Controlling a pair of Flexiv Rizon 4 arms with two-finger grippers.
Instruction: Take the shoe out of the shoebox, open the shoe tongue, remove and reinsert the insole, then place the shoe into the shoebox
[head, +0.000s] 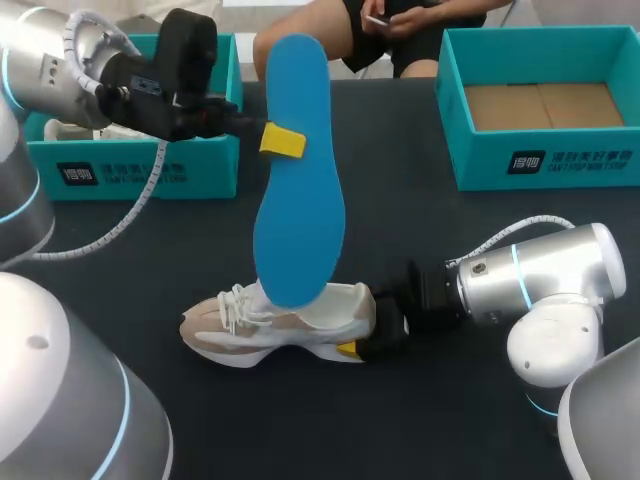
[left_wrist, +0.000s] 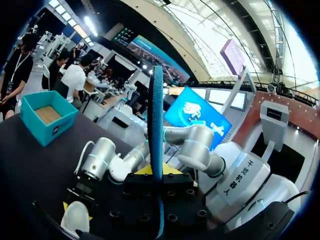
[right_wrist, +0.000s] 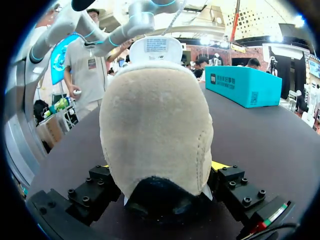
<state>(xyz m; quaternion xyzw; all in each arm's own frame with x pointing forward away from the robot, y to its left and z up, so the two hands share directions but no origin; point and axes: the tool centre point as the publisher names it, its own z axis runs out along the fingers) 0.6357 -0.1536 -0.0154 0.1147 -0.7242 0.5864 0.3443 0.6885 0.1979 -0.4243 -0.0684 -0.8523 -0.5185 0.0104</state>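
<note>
A beige and white shoe (head: 270, 325) stands upright on the black table, toe to the left. My right gripper (head: 365, 335) is shut on its heel, which fills the space between the fingers in the right wrist view (right_wrist: 155, 130). My left gripper (head: 283, 140) is shut on a blue insole (head: 298, 180) and holds it upright above the shoe. The insole's lower end is well above the shoe's opening. In the left wrist view the insole (left_wrist: 157, 120) shows edge-on between the left gripper's (left_wrist: 158, 172) yellow tips, with the shoe (left_wrist: 75, 217) below.
A teal shoebox (head: 140, 165) stands at the back left, behind my left arm. A second teal shoebox (head: 545, 160) with a cardboard floor stands at the back right. A grey cable trails across the table at the left.
</note>
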